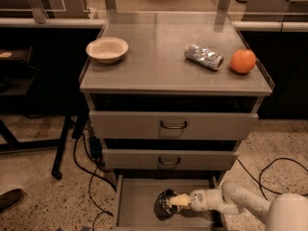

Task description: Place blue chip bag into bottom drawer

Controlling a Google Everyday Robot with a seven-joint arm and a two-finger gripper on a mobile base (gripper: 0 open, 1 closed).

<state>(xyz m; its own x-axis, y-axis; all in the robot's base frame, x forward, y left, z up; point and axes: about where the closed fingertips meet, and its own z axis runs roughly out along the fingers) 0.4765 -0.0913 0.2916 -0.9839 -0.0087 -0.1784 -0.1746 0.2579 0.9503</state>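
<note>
On the grey cabinet top (159, 76) a cream bowl (107, 49) sits near the left edge, well apart from a crumpled silver foil packet (204, 57) and, just beside that, an orange (243, 61) by the right edge. Below are two upper drawers, top drawer (134, 125) and middle drawer (134, 159) (each with a dark wire handle). Black cables (89, 177) trail over the speckled floor (33, 177), and a dark shoe (10, 199) shows at the far left.
</note>
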